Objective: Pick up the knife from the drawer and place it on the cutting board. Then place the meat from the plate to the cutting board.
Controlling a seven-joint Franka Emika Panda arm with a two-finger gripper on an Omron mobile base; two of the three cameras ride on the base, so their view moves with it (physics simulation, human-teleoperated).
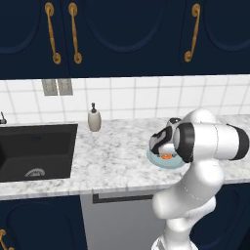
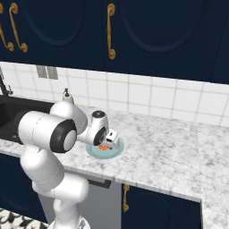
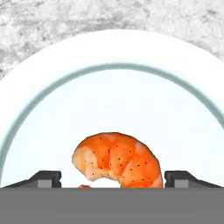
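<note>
Meat (image 3: 118,161) lies in the plate (image 3: 109,48) on the marble surface (image 3: 43,22), between the spread tips of the open pincer (image 3: 113,178).

White arm bent forward and down, claw (image 3: 113,178) fingers spread wide

The white arm (image 1: 195,161) rises from the lower right and bends over the marble table (image 1: 112,156). Its gripper (image 1: 165,154) hangs just above the plate (image 1: 166,163), which lies at 3 o'clock from the sink (image 1: 36,151). The meat (image 1: 166,156) is on the plate, below the gripper. A soap dispenser (image 1: 94,118) stands at 10 o'clock from the plate, near the tiled wall. Navy cabinet doors (image 1: 122,34) with brass handles hang above.
</note>
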